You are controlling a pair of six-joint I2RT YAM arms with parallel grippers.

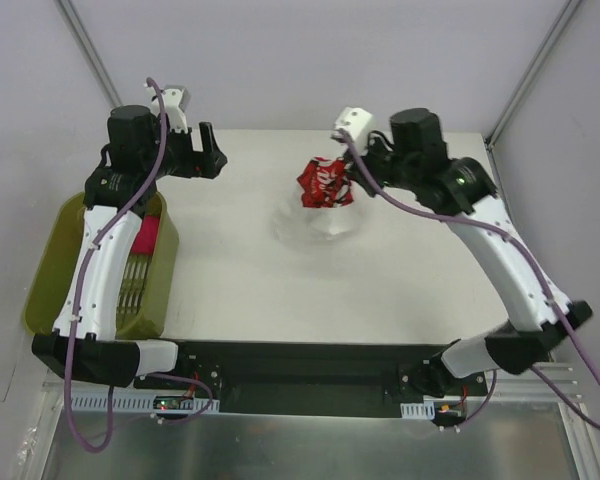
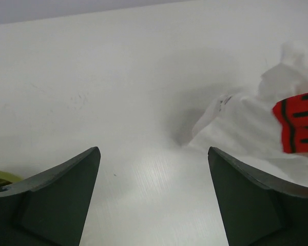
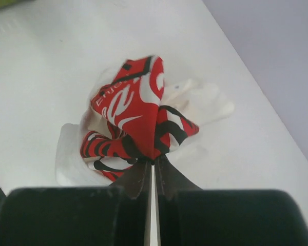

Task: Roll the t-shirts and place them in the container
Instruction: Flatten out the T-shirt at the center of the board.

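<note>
Between the pinched fingers of my right gripper [image 3: 153, 163] bunches the white t-shirt [image 3: 138, 102]; my left gripper [image 2: 154, 154] stands wide, the olive basket [image 1: 45, 270] behind it holding a pink bundle [image 1: 148, 235].

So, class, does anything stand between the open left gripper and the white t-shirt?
Nothing visible does. Only table lies between the left gripper and the t-shirt. The right gripper is shut on its red print.
</note>
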